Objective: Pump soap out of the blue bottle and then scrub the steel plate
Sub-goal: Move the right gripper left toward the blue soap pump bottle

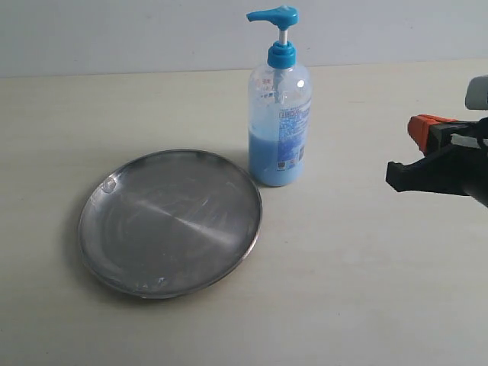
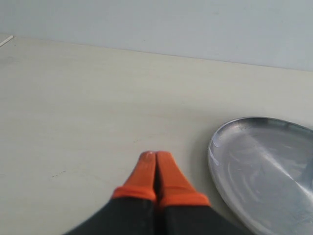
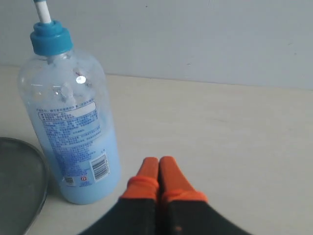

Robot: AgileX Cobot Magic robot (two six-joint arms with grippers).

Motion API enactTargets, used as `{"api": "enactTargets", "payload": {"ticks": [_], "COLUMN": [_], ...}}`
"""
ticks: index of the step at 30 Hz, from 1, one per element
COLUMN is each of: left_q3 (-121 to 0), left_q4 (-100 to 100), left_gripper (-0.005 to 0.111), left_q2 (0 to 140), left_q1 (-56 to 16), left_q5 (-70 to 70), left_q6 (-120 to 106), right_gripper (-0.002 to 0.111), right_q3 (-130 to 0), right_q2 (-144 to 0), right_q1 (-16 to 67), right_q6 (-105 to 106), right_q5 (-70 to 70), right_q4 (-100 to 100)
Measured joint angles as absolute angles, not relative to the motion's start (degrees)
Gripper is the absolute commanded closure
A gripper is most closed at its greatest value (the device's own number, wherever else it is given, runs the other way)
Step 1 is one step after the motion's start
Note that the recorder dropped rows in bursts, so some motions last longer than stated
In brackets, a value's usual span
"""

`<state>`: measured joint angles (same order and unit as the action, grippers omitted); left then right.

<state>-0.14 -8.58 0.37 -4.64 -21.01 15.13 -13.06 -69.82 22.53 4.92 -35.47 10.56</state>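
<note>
Pale cream worktop fills the scene, matte and lightly marked, and meets a plain grey-white wall behind the blue bottle. That bottle stands upright on the worktop, with its pump head raised and its spout turned to the left in the exterior view. Light blue soap fills roughly the lower half of its clear body.

Just beside the bottle, on its left in the exterior view and nearer the camera, the steel plate lies flat with its scratched face up. Its rim comes close to the bottle's base, but whether they touch is unclear.

Only the exterior view takes in the whole plate and the pump head. The right wrist view shows the bottle's printed label and barcode up close, along with a dark sliver of the plate's rim. It also shows the right claw, whose orange tips are pressed together on nothing. This claw is near the bottle on the side away from the plate.

Only the left wrist view shows the left claw, also pressed together and empty. It sits over bare worktop on the far side of the plate from the bottle.
</note>
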Motion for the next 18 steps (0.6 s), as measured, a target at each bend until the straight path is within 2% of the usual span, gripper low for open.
{"api": "enactTargets", "payload": {"ticks": [18], "left_q3": [-0.14], "left_q4": [-8.58], "left_gripper": [0.107], "left_q2": [0.37], "left_q1": [-4.64], "left_q5": [-21.01], "left_q6": [15.13], "right_gripper": [0.108], "right_q3": [-10.42], "right_q2": [-90.43], "right_q1": [22.62], "right_q6": [3.61], "right_q5": [-63.88], "right_q4": [2.89]}}
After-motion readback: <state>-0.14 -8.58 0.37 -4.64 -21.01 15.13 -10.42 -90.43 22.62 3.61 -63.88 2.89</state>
